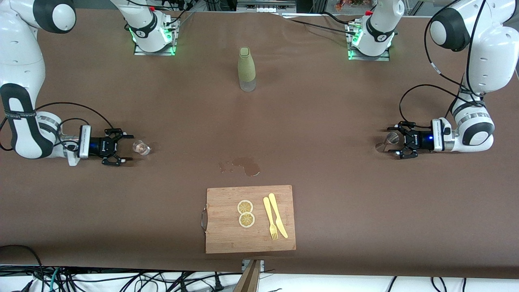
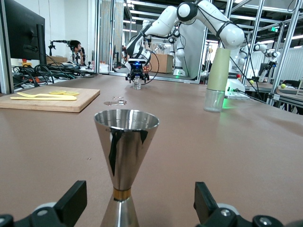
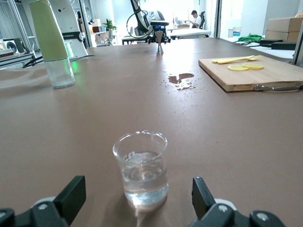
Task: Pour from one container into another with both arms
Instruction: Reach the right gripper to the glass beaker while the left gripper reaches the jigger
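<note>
Both arms are down low, forearms folded so the wrists run level just above the tabletop, each hand pointing in toward the middle of the table. The right gripper [image 1: 127, 148] sits at the right arm's end, fingers [image 3: 71, 194] spread wide and nothing between the pads. The left gripper [image 1: 389, 142] mirrors it at the left arm's end, its fingers [image 2: 73, 201] just as wide apart, gripping nothing. From each wrist view the other arm's gripper [image 2: 137, 71] shows small, facing back along the table [image 3: 157, 37].

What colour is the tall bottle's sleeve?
Pale green on the bottle, clearest in the left wrist view.
</note>
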`<state>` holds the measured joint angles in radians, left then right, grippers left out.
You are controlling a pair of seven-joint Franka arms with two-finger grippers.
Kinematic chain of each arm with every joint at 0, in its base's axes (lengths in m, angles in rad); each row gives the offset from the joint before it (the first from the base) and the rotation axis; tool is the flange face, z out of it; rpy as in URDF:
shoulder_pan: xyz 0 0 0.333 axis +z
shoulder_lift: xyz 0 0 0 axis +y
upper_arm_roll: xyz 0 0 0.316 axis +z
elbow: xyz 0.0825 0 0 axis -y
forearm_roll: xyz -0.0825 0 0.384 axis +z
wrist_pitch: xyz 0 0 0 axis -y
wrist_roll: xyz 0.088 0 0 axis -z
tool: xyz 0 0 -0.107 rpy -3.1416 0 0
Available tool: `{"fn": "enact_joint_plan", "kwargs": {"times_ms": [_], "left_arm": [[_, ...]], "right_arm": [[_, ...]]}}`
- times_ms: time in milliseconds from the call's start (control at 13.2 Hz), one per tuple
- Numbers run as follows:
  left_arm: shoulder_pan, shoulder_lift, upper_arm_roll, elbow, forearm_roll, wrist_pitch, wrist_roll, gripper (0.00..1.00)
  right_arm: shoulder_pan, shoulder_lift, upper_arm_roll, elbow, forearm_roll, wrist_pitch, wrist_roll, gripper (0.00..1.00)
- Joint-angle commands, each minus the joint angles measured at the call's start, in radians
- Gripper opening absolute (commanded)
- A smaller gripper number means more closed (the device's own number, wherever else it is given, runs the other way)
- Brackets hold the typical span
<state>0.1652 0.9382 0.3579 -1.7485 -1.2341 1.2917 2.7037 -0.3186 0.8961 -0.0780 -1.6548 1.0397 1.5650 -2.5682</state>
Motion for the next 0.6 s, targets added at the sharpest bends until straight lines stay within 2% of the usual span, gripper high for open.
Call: {"fn": "enact_joint_plan", "kwargs": {"times_ms": [0,453,529], "left_arm": [[-0.007,0.036,-0.008,0.017,-0.038,-0.014,0.079,1.00],[0.000,0.025,-0.008,0.017,-0.044,-0.022,0.080,1.00],[0.003,0.025,-0.008,0.017,-0.053,-0.032,0.082,1.00]], "right_arm": [[0.016,0.015,0.007,0.001,0.029,-0.010,-0.023,1.00],[0.029,0.067,0.029,0.000,0.065,-0.010,-0.069,0.99],[0.030,0.067,0.030,0.000,0.065,-0.011,-0.069,0.93]]}}
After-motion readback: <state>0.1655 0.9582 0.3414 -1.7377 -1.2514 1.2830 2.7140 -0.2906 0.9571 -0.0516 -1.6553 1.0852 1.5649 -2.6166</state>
